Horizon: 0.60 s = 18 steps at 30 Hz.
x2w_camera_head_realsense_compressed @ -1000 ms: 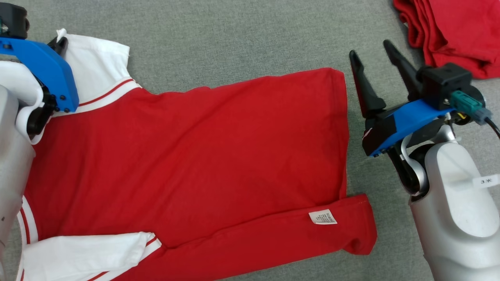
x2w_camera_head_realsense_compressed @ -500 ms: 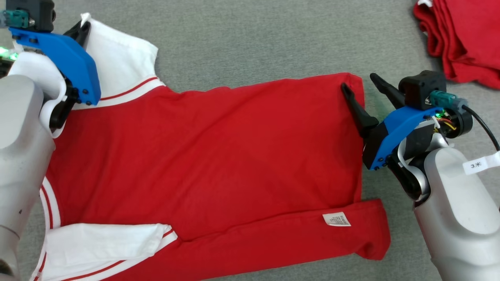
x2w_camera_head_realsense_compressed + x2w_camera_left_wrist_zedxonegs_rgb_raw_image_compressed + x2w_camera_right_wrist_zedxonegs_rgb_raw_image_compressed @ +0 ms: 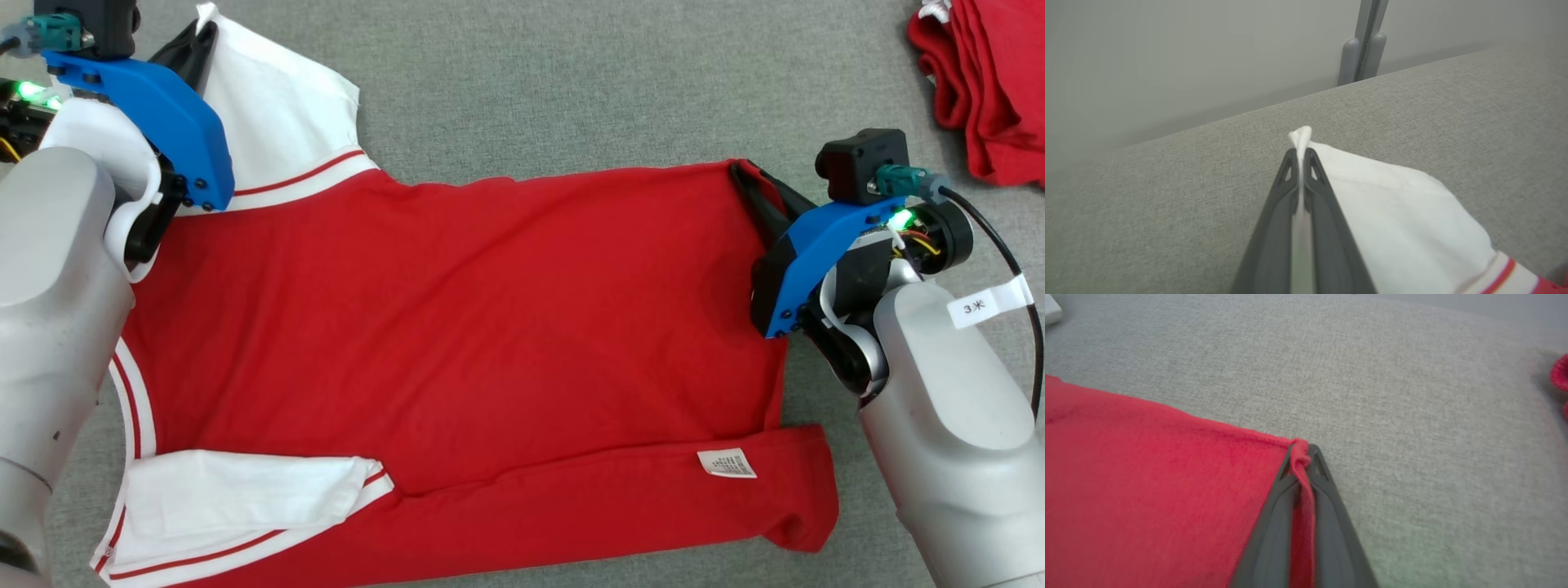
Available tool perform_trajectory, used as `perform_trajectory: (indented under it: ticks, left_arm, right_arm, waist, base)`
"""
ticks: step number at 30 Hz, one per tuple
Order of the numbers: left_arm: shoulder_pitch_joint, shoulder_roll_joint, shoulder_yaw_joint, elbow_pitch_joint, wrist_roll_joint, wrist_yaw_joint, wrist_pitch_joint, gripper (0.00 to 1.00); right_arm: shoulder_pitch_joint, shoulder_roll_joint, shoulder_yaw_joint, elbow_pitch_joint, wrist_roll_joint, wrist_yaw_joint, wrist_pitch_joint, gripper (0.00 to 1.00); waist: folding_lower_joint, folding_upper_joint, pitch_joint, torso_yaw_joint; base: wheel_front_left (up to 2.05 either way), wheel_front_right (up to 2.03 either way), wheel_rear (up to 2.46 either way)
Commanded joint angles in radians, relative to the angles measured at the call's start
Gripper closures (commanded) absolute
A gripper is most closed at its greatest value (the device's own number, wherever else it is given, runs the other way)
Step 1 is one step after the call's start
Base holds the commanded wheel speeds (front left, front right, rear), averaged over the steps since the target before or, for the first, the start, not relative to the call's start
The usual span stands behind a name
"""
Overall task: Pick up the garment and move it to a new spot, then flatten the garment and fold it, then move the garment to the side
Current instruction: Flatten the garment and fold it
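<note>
The garment (image 3: 457,327) is a red T-shirt with white, red-striped sleeves, spread on grey cloth with its near edge folded up. My left gripper (image 3: 200,37) at the far left is shut on the tip of the white sleeve (image 3: 1392,204); in the left wrist view the white cloth is pinched between the fingers (image 3: 1300,157). My right gripper (image 3: 747,175) at the far right hem corner is shut on the red cloth (image 3: 1167,477), which bunches between the fingers (image 3: 1301,453) in the right wrist view.
A pile of other red garments (image 3: 988,90) lies at the far right. The grey cloth surface (image 3: 555,90) is bare beyond the shirt. A pale wall and a grey post (image 3: 1365,41) stand behind the surface's far edge. A white care label (image 3: 727,462) shows on the folded hem.
My right gripper moved left onto the hem corner and shut on it. The left gripper stayed on the sleeve tip. The head camera shifted, so the whole scene drifted rightward.
</note>
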Motion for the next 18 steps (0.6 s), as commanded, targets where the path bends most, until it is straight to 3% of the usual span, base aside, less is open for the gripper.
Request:
perform_trajectory:
  ticks: [1,18]
  left_arm:
    - [-0.018,0.003,-0.003,-0.001,-0.01,0.0,-0.021,1.0]
    - [0.116,0.024,-0.057,-0.147,-0.08,0.0,-0.177,1.0]
  right_arm:
    - [-0.006,-0.006,0.002,0.015,0.004,0.0,-0.023,1.0]
    - [0.067,-0.042,-0.027,0.074,-0.034,0.0,-0.26,1.0]
  waist:
    - [0.0,0.0,-0.01,0.002]
    - [0.0,0.0,-0.154,0.078]
  base:
    - [0.0,0.0,0.0]
    - [0.0,0.0,0.0]
